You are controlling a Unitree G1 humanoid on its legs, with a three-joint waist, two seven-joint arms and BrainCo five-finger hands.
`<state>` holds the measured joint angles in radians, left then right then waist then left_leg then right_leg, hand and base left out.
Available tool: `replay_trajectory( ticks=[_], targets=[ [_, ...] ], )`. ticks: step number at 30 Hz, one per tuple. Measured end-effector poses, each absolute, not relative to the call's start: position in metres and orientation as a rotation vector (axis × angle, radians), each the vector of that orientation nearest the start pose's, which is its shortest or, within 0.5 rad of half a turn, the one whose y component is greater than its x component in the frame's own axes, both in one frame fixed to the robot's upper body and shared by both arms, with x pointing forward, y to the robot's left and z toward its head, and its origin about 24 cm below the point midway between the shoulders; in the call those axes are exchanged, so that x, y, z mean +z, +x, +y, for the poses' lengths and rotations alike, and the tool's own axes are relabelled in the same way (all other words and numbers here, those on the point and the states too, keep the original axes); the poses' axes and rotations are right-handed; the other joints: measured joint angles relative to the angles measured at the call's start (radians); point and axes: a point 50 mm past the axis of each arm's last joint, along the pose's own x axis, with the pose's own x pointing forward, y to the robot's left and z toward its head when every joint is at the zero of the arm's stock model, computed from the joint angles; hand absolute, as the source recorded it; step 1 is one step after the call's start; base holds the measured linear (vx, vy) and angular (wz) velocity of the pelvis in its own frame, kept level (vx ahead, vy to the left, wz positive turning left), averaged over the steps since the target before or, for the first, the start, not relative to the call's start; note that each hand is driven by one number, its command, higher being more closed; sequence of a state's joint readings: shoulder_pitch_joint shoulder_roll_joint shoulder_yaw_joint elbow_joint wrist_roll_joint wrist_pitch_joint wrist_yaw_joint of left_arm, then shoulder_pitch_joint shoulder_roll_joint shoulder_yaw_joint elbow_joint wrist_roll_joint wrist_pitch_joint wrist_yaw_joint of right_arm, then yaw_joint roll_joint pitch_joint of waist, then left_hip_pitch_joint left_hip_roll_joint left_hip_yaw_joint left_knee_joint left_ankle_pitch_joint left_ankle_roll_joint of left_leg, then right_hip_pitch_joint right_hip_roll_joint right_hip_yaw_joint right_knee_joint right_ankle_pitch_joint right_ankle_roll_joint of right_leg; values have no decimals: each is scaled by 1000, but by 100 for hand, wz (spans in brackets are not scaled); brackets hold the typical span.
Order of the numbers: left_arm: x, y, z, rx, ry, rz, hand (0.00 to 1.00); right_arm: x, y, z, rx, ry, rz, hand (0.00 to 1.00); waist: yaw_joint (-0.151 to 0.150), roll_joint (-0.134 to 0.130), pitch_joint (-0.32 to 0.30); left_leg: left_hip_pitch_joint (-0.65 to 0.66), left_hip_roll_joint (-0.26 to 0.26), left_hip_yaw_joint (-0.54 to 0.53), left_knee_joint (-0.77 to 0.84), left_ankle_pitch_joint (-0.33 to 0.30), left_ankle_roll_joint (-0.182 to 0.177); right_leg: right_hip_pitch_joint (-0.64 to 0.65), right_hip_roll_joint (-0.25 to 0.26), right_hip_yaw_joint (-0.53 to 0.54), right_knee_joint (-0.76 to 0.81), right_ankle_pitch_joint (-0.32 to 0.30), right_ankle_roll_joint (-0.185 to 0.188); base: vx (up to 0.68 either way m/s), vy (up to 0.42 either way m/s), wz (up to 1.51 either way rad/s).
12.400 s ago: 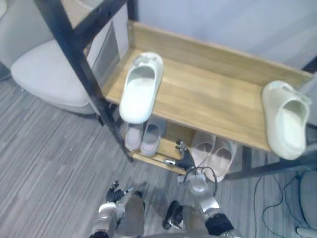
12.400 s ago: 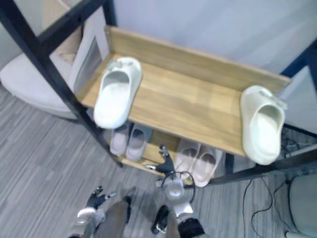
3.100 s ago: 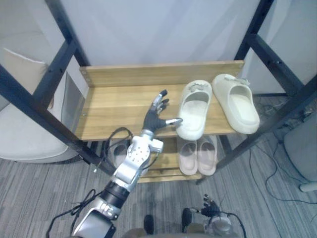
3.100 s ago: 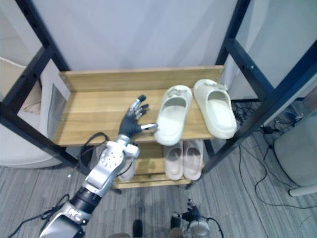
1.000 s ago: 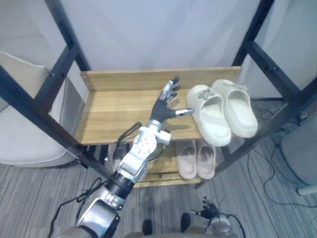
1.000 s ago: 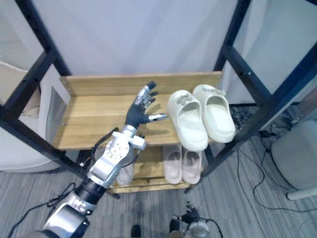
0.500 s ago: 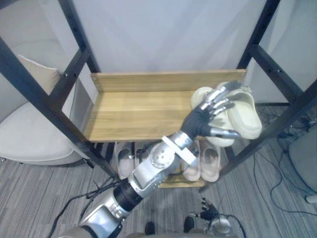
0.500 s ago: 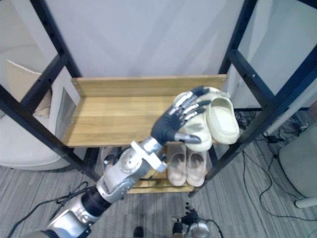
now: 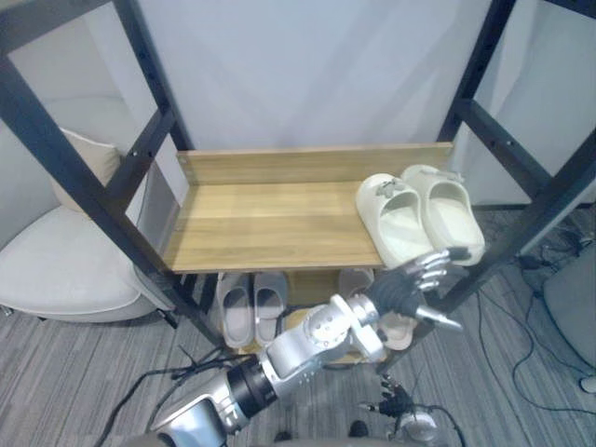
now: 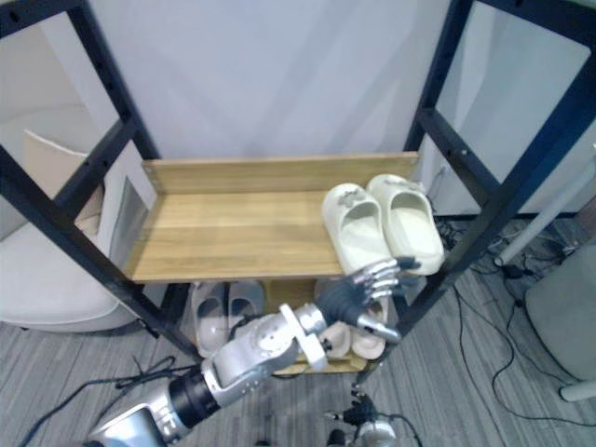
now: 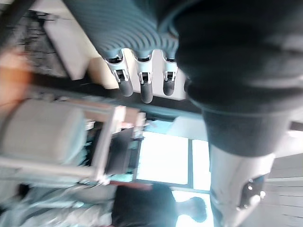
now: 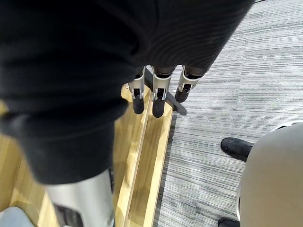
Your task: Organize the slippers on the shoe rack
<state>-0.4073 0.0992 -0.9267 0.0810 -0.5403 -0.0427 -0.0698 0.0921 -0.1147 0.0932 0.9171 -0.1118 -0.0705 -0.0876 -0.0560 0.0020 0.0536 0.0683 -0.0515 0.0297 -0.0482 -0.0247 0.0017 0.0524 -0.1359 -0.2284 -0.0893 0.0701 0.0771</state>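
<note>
**Left hand.** The left hand (image 9: pixel 407 291) hangs in front of the shoe rack (image 9: pixel 149 154), just below the front edge of the upper shelf (image 9: pixel 270 219) at its right end. The fingers are spread and only loosely bent, with the thumb standing apart. Nothing lies in the palm, and its own wrist view confirms straight, empty fingers (image 11: pixel 140 89). The hand is near the cream slippers (image 9: pixel 400 219) but clear of them.

**Right hand.** The right hand (image 12: pixel 158 101) hangs low over the grey floor (image 12: pixel 213 94). Its fingers are straight and it is idle and empty.

**Task items.** The cream slippers stand as a pair at the right end of the upper shelf. They are side by side and touching, toes toward the back board and heels toward the robot. The heels sit at the front edge or slightly over it; which cannot be told.

**Surroundings.** On the lower shelf (image 9: pixel 307 321) a grey pair (image 9: pixel 251 298) stands to the left. A pale pink pair (image 10: pixel 358 340) stands to the right, partly behind the left hand. A white chair (image 9: pixel 56 270) stands beside the rack on the left.

**Step in hand.** In my judgement the pairing is finished and the hand is clear of the work.

**Next move.** It calls for drawing the left arm down and away without brushing the heels. If an overhang is found, a flat-fingered nudge should first seat both slippers further back.
</note>
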Motion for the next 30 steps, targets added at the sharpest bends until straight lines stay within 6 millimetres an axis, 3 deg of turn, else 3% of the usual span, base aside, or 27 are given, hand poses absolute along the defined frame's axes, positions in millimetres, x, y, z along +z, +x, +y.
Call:
replay_trajectory(
  ticks=[6,13,30],
  targets=[
    [58,214,-47,-1066,-110,44,0,-146,125,-184,3,-277,925,0,-6,-1,0,1,7,12,0,-4,-6,-6,7,13,0,-4,5,-21,-13,-6],
    [46,216,-43,-1042,-45,66,0,-145,126,-183,2,-277,923,0,-11,-1,1,1,14,12,-1,-7,-5,-8,14,12,0,0,2,4,-8,-2],
    [47,231,-33,-938,-38,56,0,-145,127,-182,-7,-265,921,0,-21,-15,9,2,14,20,-1,-11,-3,-12,13,14,-4,-1,2,-16,-4,-2]
  ],
)
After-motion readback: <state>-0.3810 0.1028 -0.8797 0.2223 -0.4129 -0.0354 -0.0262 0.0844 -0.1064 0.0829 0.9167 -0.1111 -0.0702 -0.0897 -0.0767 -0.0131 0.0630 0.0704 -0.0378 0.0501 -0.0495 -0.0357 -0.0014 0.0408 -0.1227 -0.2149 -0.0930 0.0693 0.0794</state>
